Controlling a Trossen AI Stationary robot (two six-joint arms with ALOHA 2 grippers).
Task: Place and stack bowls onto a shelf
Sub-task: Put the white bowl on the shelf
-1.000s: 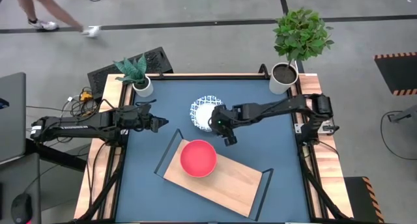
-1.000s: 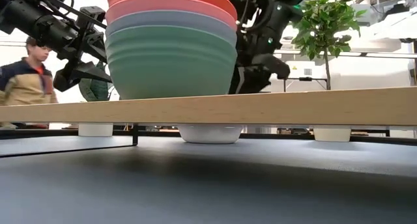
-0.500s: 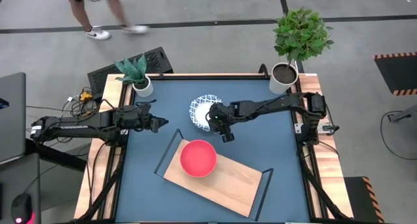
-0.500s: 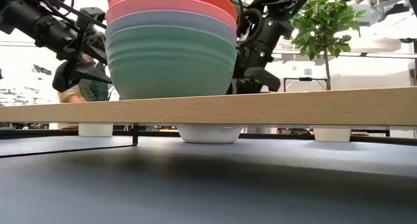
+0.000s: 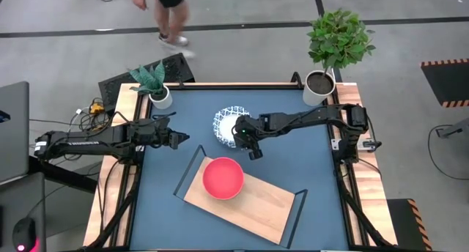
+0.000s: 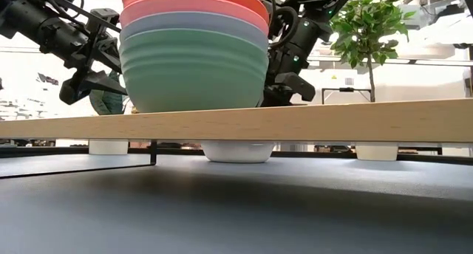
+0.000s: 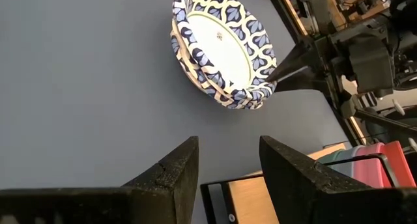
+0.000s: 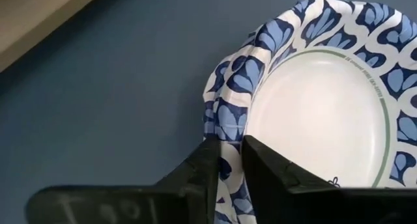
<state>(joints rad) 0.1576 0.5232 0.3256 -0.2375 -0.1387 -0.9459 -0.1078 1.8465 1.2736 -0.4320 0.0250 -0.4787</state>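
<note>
Shifted slightly toward the frame's upper left since a second ago: the right pincer (image 5: 242, 137), now over the near edge of the patterned bowl (image 5: 230, 122) at upper centre of the high view.

Left to right across that view: left pincer (image 5: 178, 138) at centre left, hovering above bare worktop (image 5: 293, 164), fingers parted by a moderate gap and holding nothing, well apart from every bowl. Next, upper centre, the patterned bowl resting on the worktop; seen from the left wrist as two nested white bowls with blue rims. Right pincer at its rim, fingers (image 8: 215, 160) nearly closed with only a narrow slit, pinching the blue rim between them. Below centre, the pink-red bowl (image 5: 223, 177) on the wooden shelf (image 5: 256, 205), atop a stack.

Counted in the low view: four stacked layers, orange-red (image 6: 194, 7), pink, a pale grey-blue band, teal-green (image 6: 194, 69). One shelf.
</note>
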